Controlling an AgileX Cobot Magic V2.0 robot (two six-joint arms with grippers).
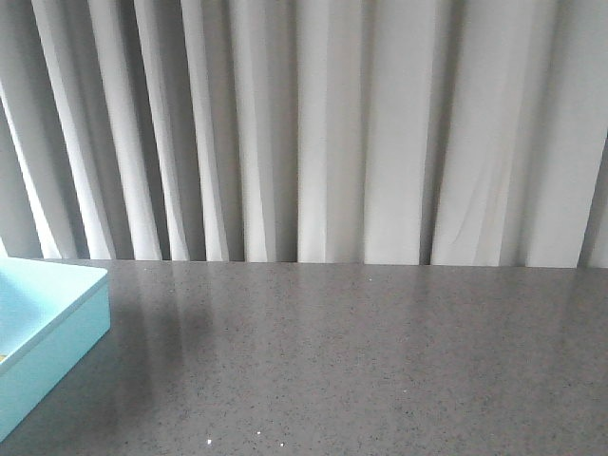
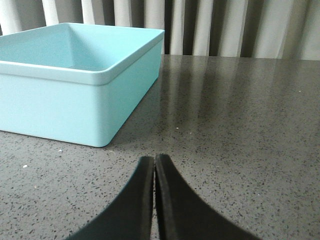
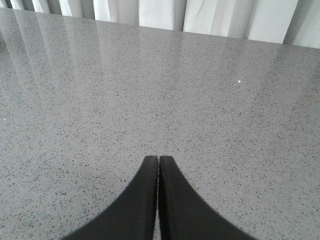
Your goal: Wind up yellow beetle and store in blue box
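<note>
From the front, the speckled dark grey stone bench [image 1: 361,361] stretches back to a wall of pale pleated curtains [image 1: 313,123]. Only a corner of the large light blue plastic box [image 1: 47,332] with low plain walls pokes in at the left edge. Neither arm shows here, and only a bit of the small yellow toy beetle shows, inside the box.

Through the left wrist camera, the blue box [image 2: 75,100] sits squarely on the bench, just ahead of and to one side of the left claw [image 2: 154,167]. The two black fingers [image 2: 140,200] press together tip to tip, holding nothing. What shows of the inside of the box looks bare, though its floor is mostly hidden by the near wall.

Through the right wrist camera, the right claw [image 3: 158,167] is likewise closed on nothing, its dark fingers [image 3: 175,200] meeting over bare grey bench [image 3: 150,90], curtains beyond.

The beetle can be seen only in the front view, where a bit of it shows in the box. By my reckoning the job looks done: the toy is already in the box.
</note>
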